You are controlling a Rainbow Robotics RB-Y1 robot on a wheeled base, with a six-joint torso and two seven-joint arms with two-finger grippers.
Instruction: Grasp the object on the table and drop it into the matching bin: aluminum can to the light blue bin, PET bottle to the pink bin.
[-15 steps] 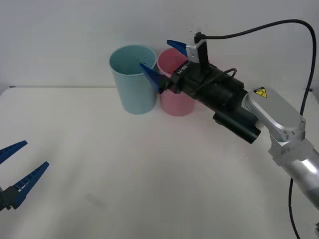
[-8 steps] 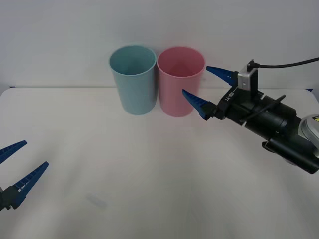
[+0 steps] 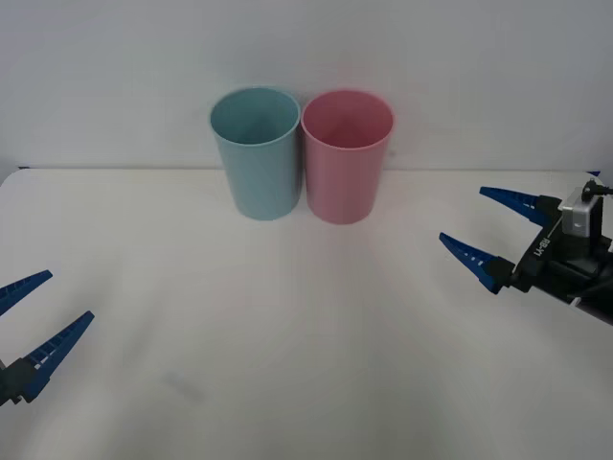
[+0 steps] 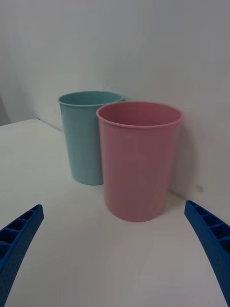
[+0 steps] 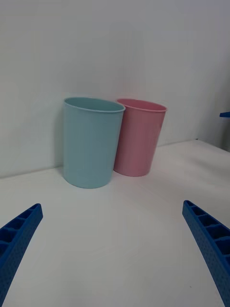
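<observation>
With nothing lying on the plain white surface (image 3: pixel 287 335) and both the left gripper (image 3: pixel 27 326) and the right gripper (image 3: pixel 493 228) hanging spread and empty, the can is probably sitting unseen inside the tall pale-blue plastic cup-shaped bin (image 3: pixel 256 153) beside the matching pink plastic bin (image 3: pixel 347 155), leaving nothing to do.

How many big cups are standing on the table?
2. The light blue bin stands at the far middle of the table, and the pink bin stands right beside it on the robot's right. Whether anything lies inside them cannot be seen.
</observation>
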